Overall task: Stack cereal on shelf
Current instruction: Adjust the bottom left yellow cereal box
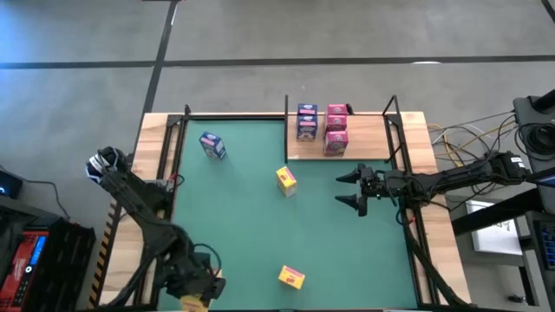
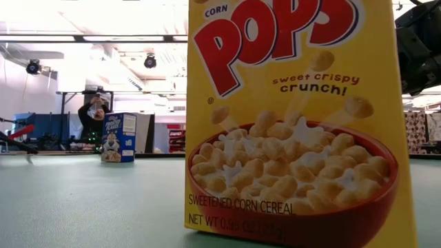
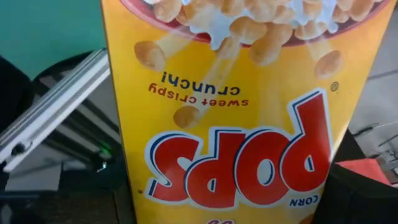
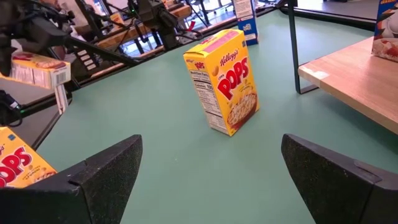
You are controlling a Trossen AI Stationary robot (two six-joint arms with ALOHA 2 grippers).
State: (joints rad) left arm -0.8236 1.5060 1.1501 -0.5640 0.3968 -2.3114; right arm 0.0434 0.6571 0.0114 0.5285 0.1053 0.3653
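While gripping yellow box point(image 3: 236, 112), left tool point(image 1: 195, 299)

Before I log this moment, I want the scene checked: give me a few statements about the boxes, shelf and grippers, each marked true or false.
1. The left gripper holds a yellow Corn Pops box. True.
2. The right gripper is shut on a box. False: it is open and empty, facing a yellow box standing on the mat.
3. The shelf holds blue and pink boxes. True.
4. A yellow box is stacked on the shelf. False: the yellow boxes are off it.
5. One blue box stands on the green mat away from the shelf. True.
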